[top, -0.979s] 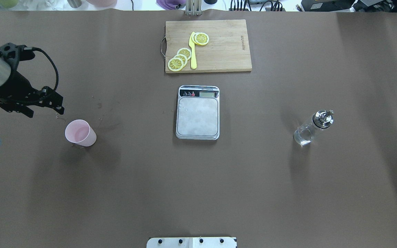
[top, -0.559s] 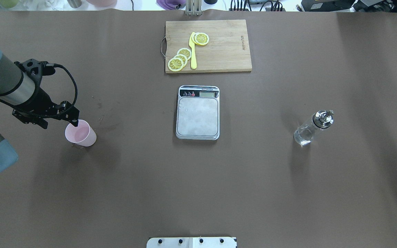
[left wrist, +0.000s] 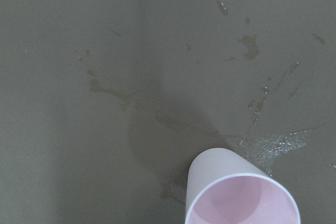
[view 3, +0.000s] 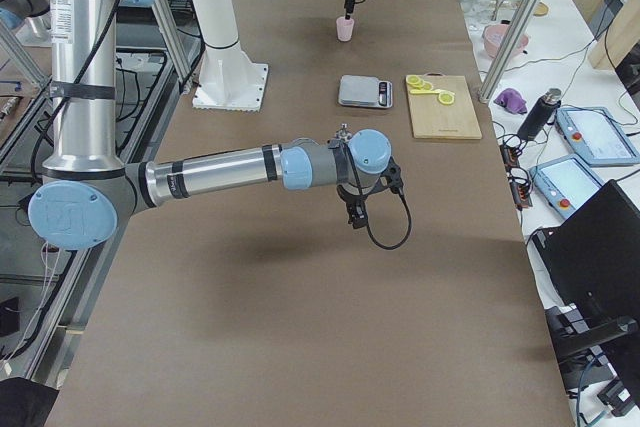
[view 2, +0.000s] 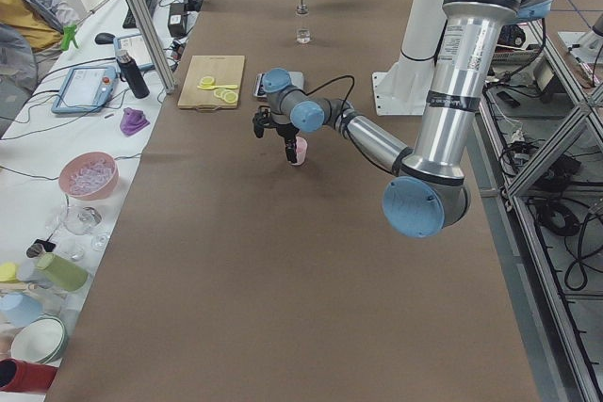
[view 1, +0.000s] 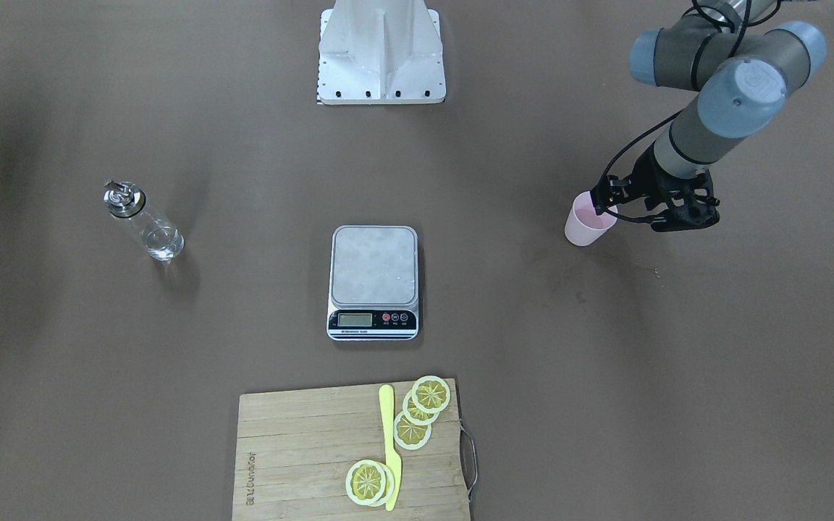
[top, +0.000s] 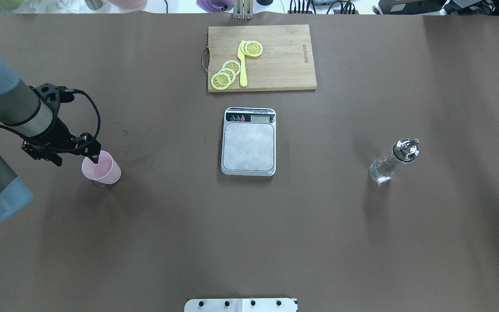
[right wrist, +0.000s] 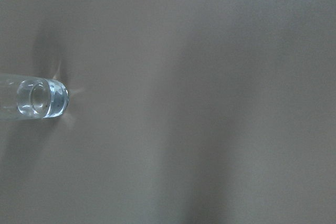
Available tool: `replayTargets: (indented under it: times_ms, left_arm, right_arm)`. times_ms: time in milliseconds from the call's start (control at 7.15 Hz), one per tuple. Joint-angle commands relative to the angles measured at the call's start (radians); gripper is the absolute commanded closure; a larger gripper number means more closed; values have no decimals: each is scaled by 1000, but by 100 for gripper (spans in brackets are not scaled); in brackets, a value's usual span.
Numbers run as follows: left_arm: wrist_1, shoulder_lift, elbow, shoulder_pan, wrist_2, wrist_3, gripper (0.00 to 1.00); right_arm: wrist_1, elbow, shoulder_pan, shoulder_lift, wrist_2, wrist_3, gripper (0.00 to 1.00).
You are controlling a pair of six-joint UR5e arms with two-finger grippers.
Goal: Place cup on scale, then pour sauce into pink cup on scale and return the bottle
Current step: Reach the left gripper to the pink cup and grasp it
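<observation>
The pale pink cup [top: 102, 168] stands upright on the brown table at the left, also in the front view [view 1: 589, 220] and low in the left wrist view [left wrist: 239, 195]. My left gripper [top: 94, 155] hangs over the cup's left rim, one finger above its mouth; it looks open and holds nothing. The scale [top: 248, 147] sits at the table's middle with a bare platform. The glass bottle [top: 389, 162] with clear sauce stands at the right. My right gripper [view 3: 355, 215] hovers near the bottle, whose base shows in the right wrist view [right wrist: 42, 98]; it is open and holds nothing.
A wooden cutting board [top: 280, 65] with lemon slices [top: 225, 73] and a yellow knife [top: 242, 65] lies behind the scale. Wet stains [left wrist: 262, 140] mark the table around the cup. The robot base plate [top: 241, 304] sits at the near edge.
My left arm has swung right and toward me, bringing its gripper from behind and left of the cup to over the cup's rim. Cup, scale and bottle have not moved.
</observation>
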Motion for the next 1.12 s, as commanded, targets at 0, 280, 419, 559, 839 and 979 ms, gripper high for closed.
replayTargets:
  times_ms: [0,280,419,559,839,979]
  left_arm:
    - [-10,-2,15,7,-2,-3,19]
    - [-10,-3,13,19,-3,-9,59]
    - [-10,-3,14,31,-1,-15,72]
    - [-10,-3,15,32,-1,-15,99]
    - [5,-61,15,32,-10,-24,100]
    - [8,-107,18,32,-10,-90,100]
  right_arm:
    - [0,22,-11,-7,0,10,0]
    - [1,30,-16,-7,0,10,0]
    - [1,33,-22,-7,-5,10,0]
    - [1,34,-25,-6,-9,8,0]
    - [1,69,-42,-4,-15,34,0]
    - [1,106,-77,-3,-30,89,0]
